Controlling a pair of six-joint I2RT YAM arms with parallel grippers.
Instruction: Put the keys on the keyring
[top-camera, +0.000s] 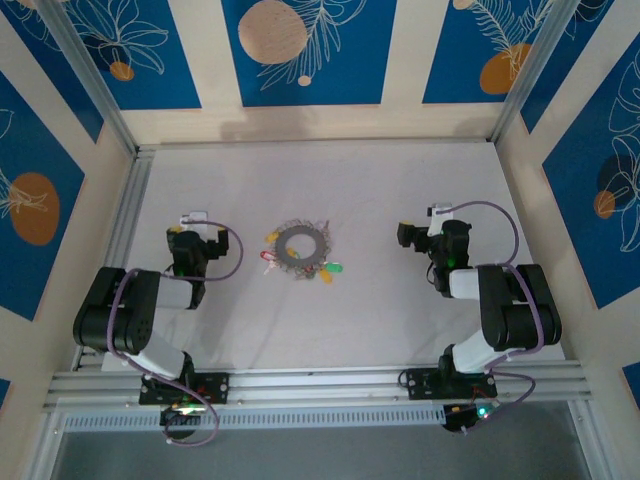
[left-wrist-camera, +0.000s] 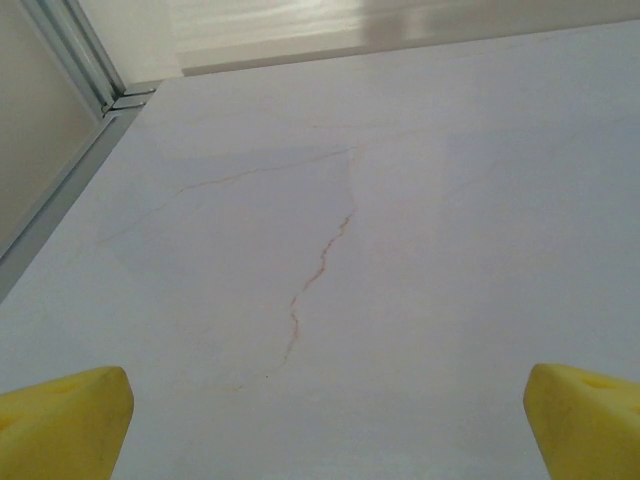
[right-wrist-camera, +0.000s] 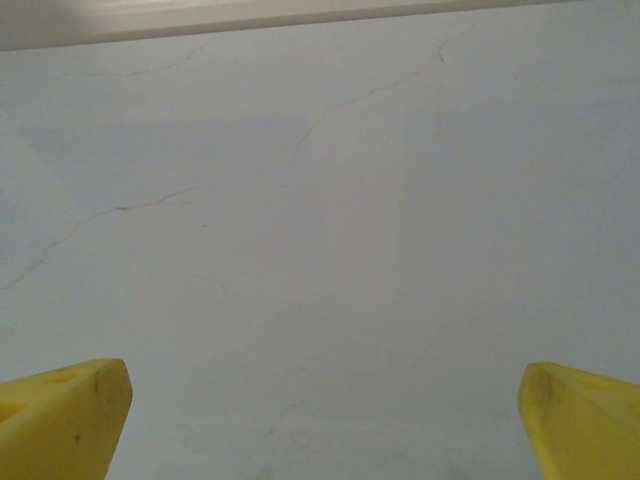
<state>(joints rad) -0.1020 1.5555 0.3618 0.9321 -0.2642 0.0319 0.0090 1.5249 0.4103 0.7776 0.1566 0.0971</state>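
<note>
Cracked white table (top-camera: 400, 190) bears keyring (top-camera: 284, 248); floral walls (top-camera: 140, 50).

The keyring (top-camera: 301, 250) lies flat on the surface (top-camera: 380, 190), between my left fingers (left-wrist-camera: 62, 428) and my right fingers (right-wrist-camera: 62, 415), well apart from both pairs. The keys (top-camera: 331, 268) lie around its rim, some on its left, some at its near right.

The keys (top-camera: 331, 269) around the keyring (top-camera: 285, 250) are too small to count
</note>
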